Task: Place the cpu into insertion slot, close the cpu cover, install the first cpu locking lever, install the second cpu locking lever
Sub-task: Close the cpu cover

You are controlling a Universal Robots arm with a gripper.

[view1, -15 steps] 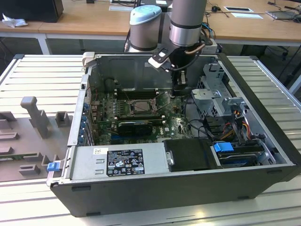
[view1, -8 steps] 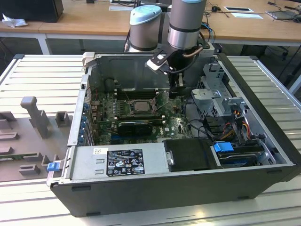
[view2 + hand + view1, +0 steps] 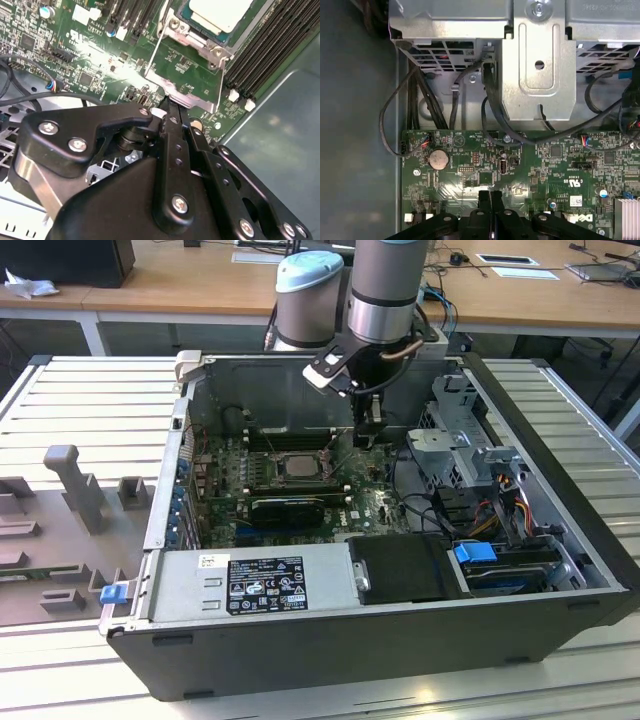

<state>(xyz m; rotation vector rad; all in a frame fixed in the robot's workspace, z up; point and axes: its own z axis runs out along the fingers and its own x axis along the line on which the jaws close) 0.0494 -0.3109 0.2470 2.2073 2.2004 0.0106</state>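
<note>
Black gripper up close, its fingers pressed together with nothing seen between them, tips right at the free edge of the cover. The cover looks raised off the slot, with the green board showing through its cut-out. And the cpu is in, lying pale and flat inside the slot, just beyond the cover. In the exterior view the gripper hangs just to the exterior view's right of the slot.

The danger? That edge is thin: the tips could slide off it and let the plate flop back, or skid onto the board's small parts. If the cpu sits crooked, a closing cover could jam it against the contacts.

Writing: a black label with white print on the power supply, and white lettering on the board; the words themselves go unread.
</note>
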